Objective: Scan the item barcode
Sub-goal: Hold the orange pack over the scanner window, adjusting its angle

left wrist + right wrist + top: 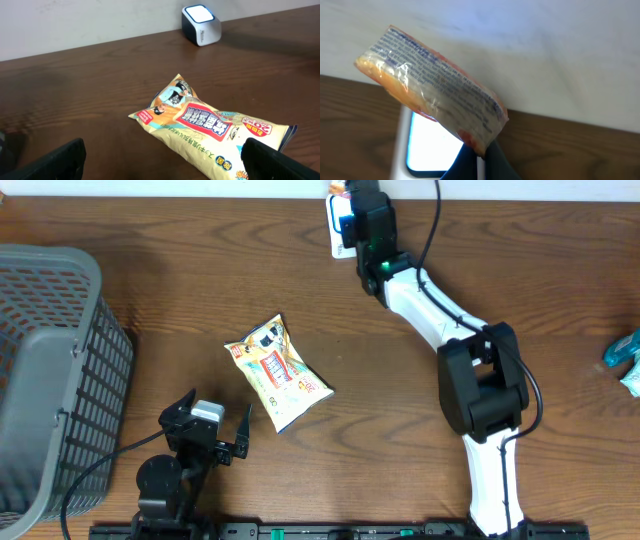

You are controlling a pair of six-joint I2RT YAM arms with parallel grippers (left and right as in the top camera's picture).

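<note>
The orange packet (430, 95) hangs tilted just above the scanner (402, 145), printed side showing. The right gripper (479, 159) has its jaws pinching the packet's lower end. Well apart from the scanner lies a yellow snack bag (278, 372), with the left gripper (215, 415) on its near side, jaws spread wide.

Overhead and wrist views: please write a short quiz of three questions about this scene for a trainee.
1. True or false: the left gripper holds the bag.
2. The right gripper holds a packet in front of what? A: the bag. B: the scanner. C: a bottle.
3. Fill in: at the far left of the overhead view stands a grey ___.

Key: 1 false, its jaws are open and apart from the bag. 2 B. 3 basket.
</note>
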